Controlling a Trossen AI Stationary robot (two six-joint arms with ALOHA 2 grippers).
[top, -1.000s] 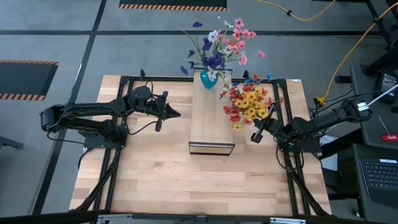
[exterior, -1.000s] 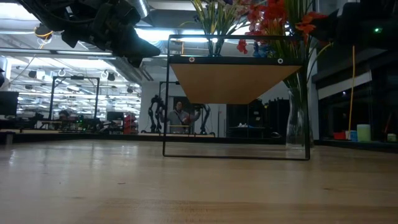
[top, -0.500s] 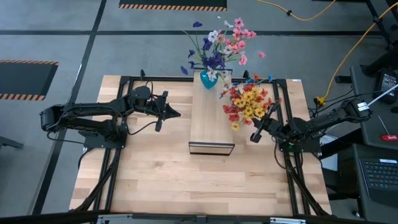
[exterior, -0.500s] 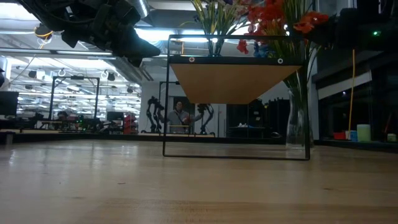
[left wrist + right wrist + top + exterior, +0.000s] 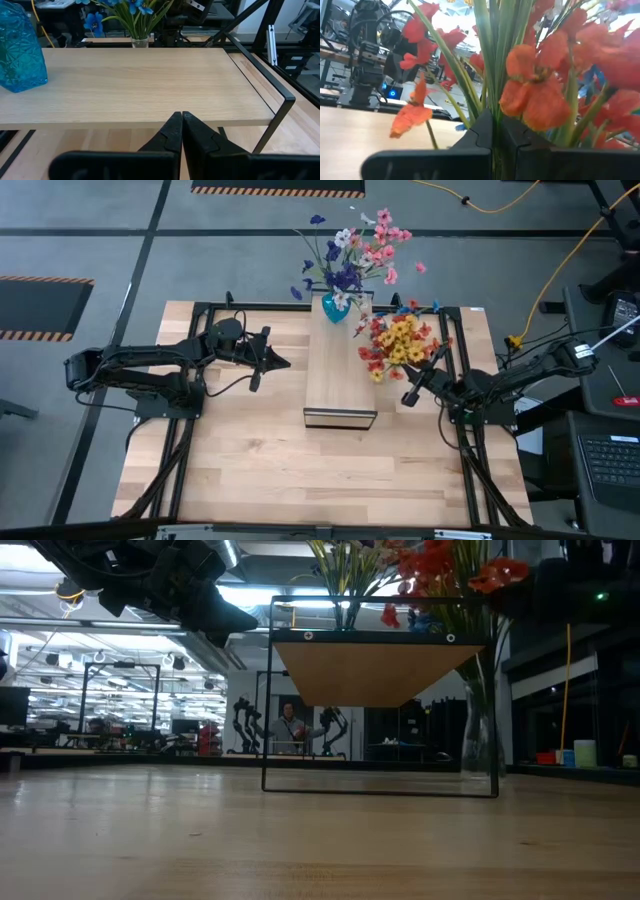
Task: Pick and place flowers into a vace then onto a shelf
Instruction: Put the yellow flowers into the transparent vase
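Note:
The shelf (image 5: 340, 370) stands mid-table, and a blue vase (image 5: 335, 307) with pink, blue and white flowers (image 5: 355, 250) sits on its far end. A second bunch of red, orange and yellow flowers (image 5: 398, 343) rises just right of the shelf. Its stems go down into a clear glass vase (image 5: 480, 740) that rests on the tabletop and is hidden under the blooms in the high view. My right gripper (image 5: 412, 392) is shut on this bunch. My left gripper (image 5: 278, 362) hovers shut, left of the shelf and above the table (image 5: 181, 117). My right gripper pinches the green stems (image 5: 492, 85) of the red-orange bunch between its two fingers, below the blooms. The fingers come roughly level from the table's right side, across the stems. The bunch stands about upright, and its lower stems (image 5: 478, 690) reach into the glass vase.
The shelf's thin black frame (image 5: 268, 690) stands between the arms. The black arm mounts run along the table's left and right edges. Bare wooden tabletop (image 5: 320, 470) lies toward the near edge. A person stands in the room far behind the table (image 5: 288, 730).
My right gripper has shifted slightly toward the table's far edge, still shut on the stems. The red-orange-yellow blooms have moved with it, a little toward the far edge and the shelf. The glass vase has stayed in place.

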